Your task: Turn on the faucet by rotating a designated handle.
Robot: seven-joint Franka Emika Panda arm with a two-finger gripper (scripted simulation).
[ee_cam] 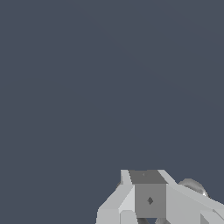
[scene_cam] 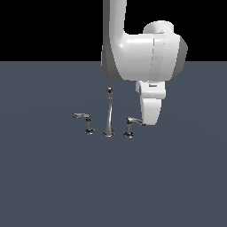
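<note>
The chrome faucet stands on the floor in the exterior view, with its tall slim spout in the middle. The handle stands to the spout's right on a short post, its arm jutting rightward. The twin handle with a leftward arm stands left of the spout. My gripper hangs at the tip of the right handle's arm, touching or nearly touching it. In the wrist view the fingers show no gap between them, and a chrome bit of the handle peeks out beside them.
A flat dark blue-grey floor lies all around the faucet. The white arm rises above and behind the right handle. No other objects show.
</note>
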